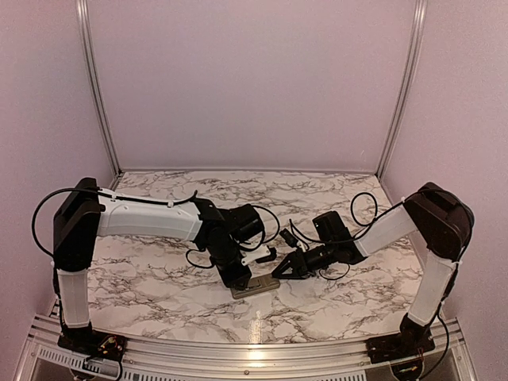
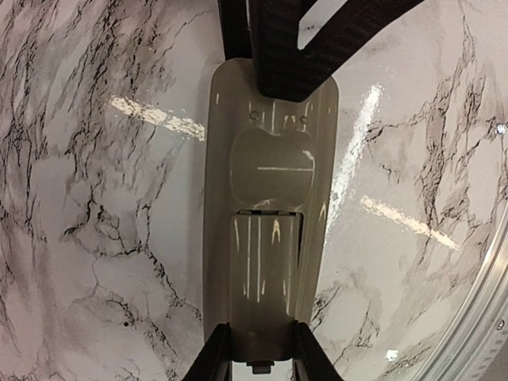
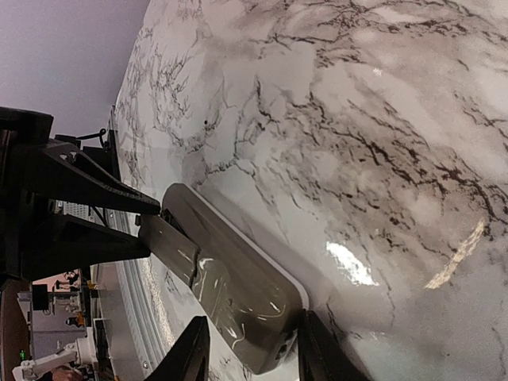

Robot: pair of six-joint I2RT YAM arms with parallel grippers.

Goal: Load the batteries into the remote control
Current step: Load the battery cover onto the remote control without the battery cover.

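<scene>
The remote control (image 2: 266,198) lies back-up on the marble worktop (image 2: 95,198), battery cover not seated, with one end at each gripper. The left gripper (image 2: 262,353) is narrowed onto the cover's sides, probably to move it on or off. The right gripper (image 3: 250,349) straddles the remote control's opposite end, but I cannot tell whether it pinches.

Soft, even overhead light, top view slightly grainy with only weak shadows; wrist views bow at the edges, bright white glare streaks on the glossy tabletop (image 2: 155,117), sheen on the remote control (image 3: 230,294), nearest parts blurred.
</scene>
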